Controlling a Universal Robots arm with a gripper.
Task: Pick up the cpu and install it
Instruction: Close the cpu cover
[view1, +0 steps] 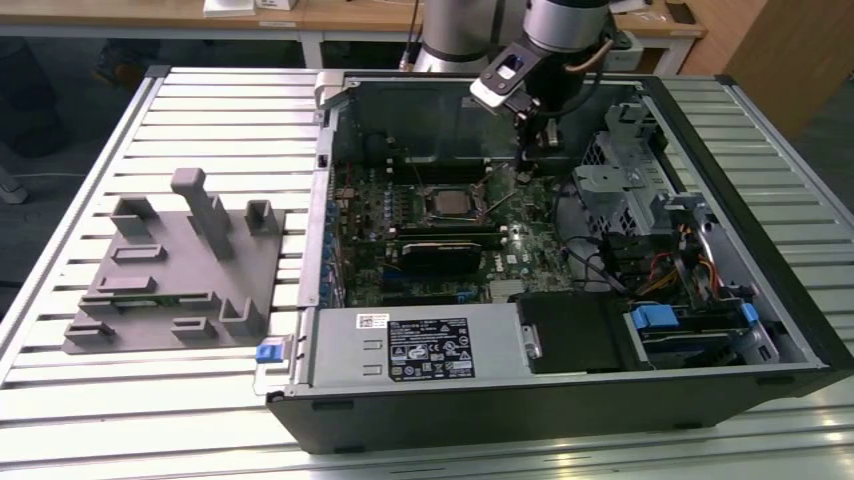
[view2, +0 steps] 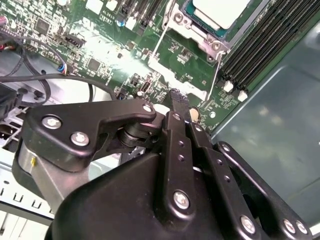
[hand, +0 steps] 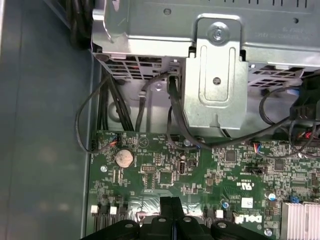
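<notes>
The cpu (view1: 451, 204) is a pale silvery square lying flat in the black metal-framed socket on the green motherboard (view1: 514, 240) inside the open computer case. The second wrist view has the cpu (view2: 220, 11) with the socket's metal frame around it and thin wire levers beside it. My gripper (view1: 529, 160) hangs over the board just to the exterior view's right of the socket, a short way from the cpu. Its two black fingers are pressed together in both wrist views, gripper (view2: 178, 98) (hand: 171, 202), with nothing between them.
A grey plastic fixture block (view1: 174, 262) with upright posts stands on the slatted table at the exterior view's left. Inside the case are a metal drive cage (hand: 215, 75), black cables (hand: 107, 107), memory slots (view2: 260, 47) and a labelled power supply (view1: 414, 345).
</notes>
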